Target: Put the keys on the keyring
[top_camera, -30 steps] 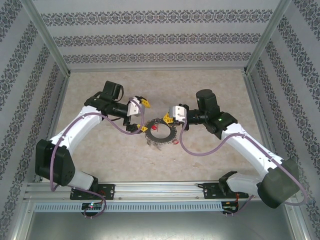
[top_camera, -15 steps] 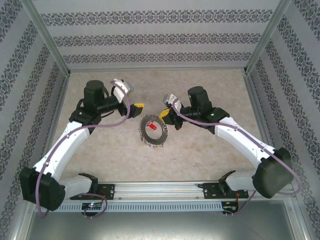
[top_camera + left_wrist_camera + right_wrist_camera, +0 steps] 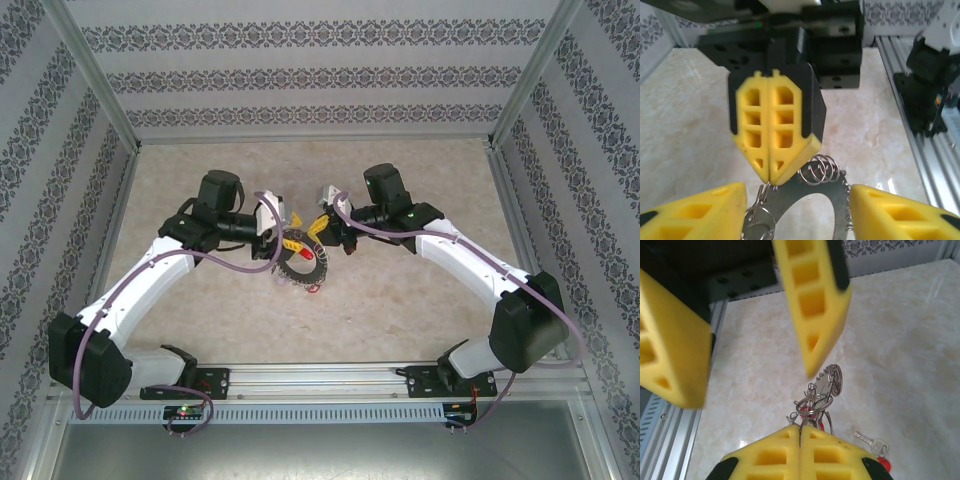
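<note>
Midway between the table's (image 3: pixel 685 125) left and right edges, your right gripper (image 3: pixel 800 435) is clamping shut on the keyring (image 3: pixel 822 172), pinching a wire loop at its rim. Your left gripper (image 3: pixel 797 195) is facing it, jaws standing apart and straddling the ring, not gripping anything. One red-headed key (image 3: pixel 875 445) is lying on the table just beside the ring, apart from both grippers.
</note>
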